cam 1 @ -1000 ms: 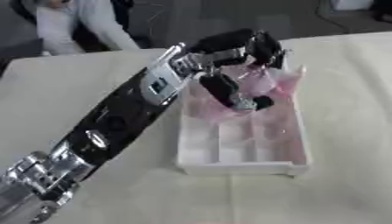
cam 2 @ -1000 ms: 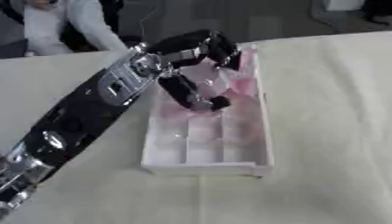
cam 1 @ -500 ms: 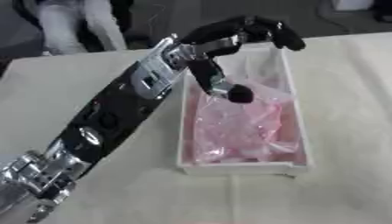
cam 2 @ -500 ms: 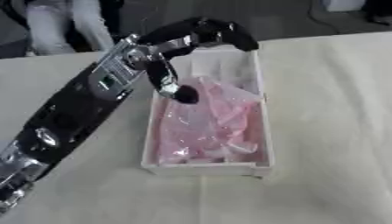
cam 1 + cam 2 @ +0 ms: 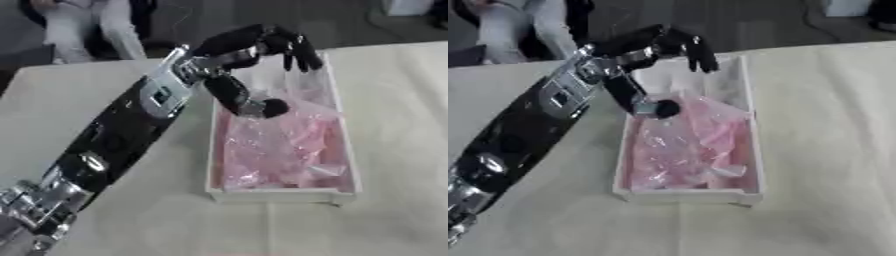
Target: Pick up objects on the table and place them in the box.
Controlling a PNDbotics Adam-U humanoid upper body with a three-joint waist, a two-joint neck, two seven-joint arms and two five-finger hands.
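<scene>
A white rectangular box (image 5: 213, 165) stands lengthwise on the cream table. Pink crinkly clear-wrapped packets (image 5: 278, 150) fill most of it, lying loose inside. My left hand (image 5: 254, 45) hovers over the box's far end, fingers spread and relaxed, thumb pointing down toward the packets with its tip (image 5: 273, 107) just above them. It holds nothing. The long black and silver left arm (image 5: 131, 125) runs diagonally from the lower left. My right hand shows in neither view.
The cream tablecloth (image 5: 402, 115) stretches to the right of the box and in front of it. A person sits at the table's far edge (image 5: 87, 25), away from the box. Dark floor lies beyond the table.
The left hand let go of the pink packet, which now lies in the box. The hand opened, lifted slightly and moved left.
</scene>
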